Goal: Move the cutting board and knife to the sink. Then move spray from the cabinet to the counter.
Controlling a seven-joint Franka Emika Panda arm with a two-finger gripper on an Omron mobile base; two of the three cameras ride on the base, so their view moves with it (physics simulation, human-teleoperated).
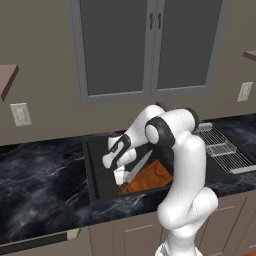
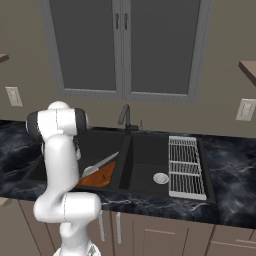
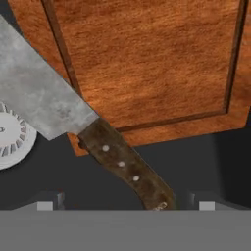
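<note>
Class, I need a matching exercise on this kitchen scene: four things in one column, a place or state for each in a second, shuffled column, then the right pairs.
Things:
1. reddish-brown wooden cutting board
2. silver-bladed knife with a brown handle
3. robot's two-finger gripper
4. silver wire rack

Places or states:
A. jaws open
B. over the right side of the black sink
C. blade across the board
D. in the left basin

Pairs: 1-D, 2-C, 3-A, 4-B

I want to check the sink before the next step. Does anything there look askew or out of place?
Nothing is spilled or damaged. In the sink, the cutting board lies tilted in the left basin, and the knife rests slanted across its corner, handle off the board. The gripper hangs open above the handle.
</note>
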